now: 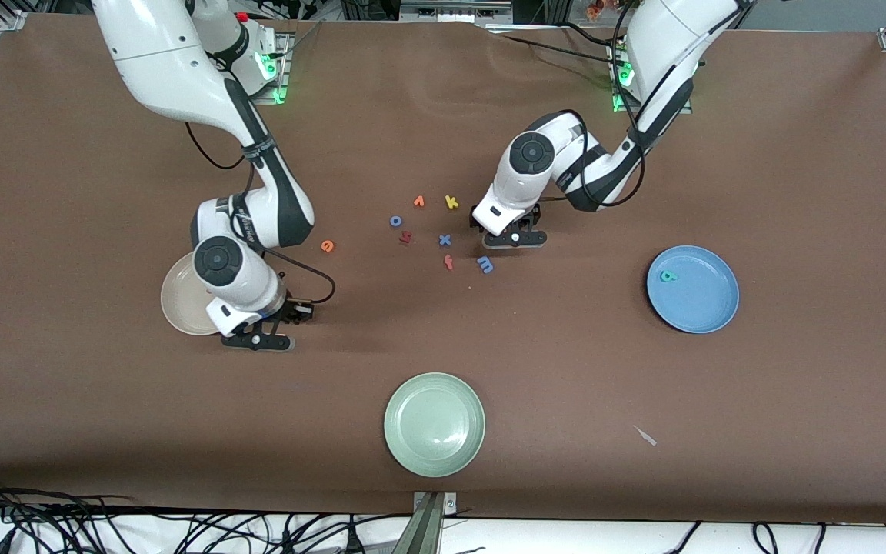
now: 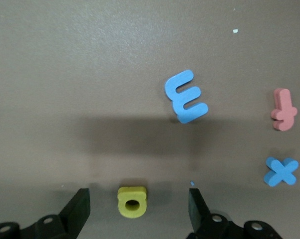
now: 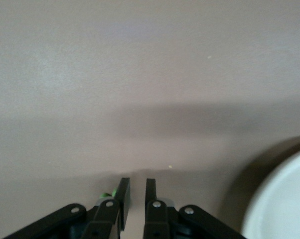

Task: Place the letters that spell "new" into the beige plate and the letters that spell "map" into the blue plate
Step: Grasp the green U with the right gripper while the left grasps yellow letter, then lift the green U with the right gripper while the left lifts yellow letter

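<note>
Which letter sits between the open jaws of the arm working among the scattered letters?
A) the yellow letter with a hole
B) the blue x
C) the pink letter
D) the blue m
A: in the left wrist view the yellow letter lies on the table between the left gripper's open jaws, while the blue m, blue x and pink letter lie clear of them.

Even overhead light falls on the brown matte counter (image 1: 443, 346), bright without harshness. The pale green round plate (image 1: 434, 424) carries a soft sheen. Both arms cast short, diffuse shadows under themselves. The left wrist view is sharp, with a broad dark band of shadow across the counter; the right wrist view is paler, washed and slightly soft.
</note>
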Robot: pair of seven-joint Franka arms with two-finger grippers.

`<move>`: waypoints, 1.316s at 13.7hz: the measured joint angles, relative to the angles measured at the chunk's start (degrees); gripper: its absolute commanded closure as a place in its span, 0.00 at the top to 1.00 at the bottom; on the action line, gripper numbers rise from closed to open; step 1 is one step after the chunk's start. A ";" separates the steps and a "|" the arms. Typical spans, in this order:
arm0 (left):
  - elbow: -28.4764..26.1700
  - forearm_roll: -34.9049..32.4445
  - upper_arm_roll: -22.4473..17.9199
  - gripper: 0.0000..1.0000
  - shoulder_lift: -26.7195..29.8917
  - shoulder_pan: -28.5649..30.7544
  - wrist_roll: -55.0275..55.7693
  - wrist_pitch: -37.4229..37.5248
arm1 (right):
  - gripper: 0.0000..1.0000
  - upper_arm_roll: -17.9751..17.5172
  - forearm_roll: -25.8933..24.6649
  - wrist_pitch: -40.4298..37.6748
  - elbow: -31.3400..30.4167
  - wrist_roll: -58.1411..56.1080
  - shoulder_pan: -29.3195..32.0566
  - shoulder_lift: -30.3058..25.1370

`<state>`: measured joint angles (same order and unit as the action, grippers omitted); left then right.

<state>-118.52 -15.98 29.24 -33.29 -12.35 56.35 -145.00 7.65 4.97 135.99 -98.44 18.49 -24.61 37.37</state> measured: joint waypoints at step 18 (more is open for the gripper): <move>1.21 -0.19 0.00 0.29 -0.76 -1.25 0.58 3.97 | 0.56 -0.74 0.40 4.64 -2.25 6.00 -3.16 1.71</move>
<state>-117.31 -16.17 29.25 -34.04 -13.60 56.93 -141.03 6.91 5.37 140.63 -100.68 24.48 -27.78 39.08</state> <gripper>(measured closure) 0.665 0.436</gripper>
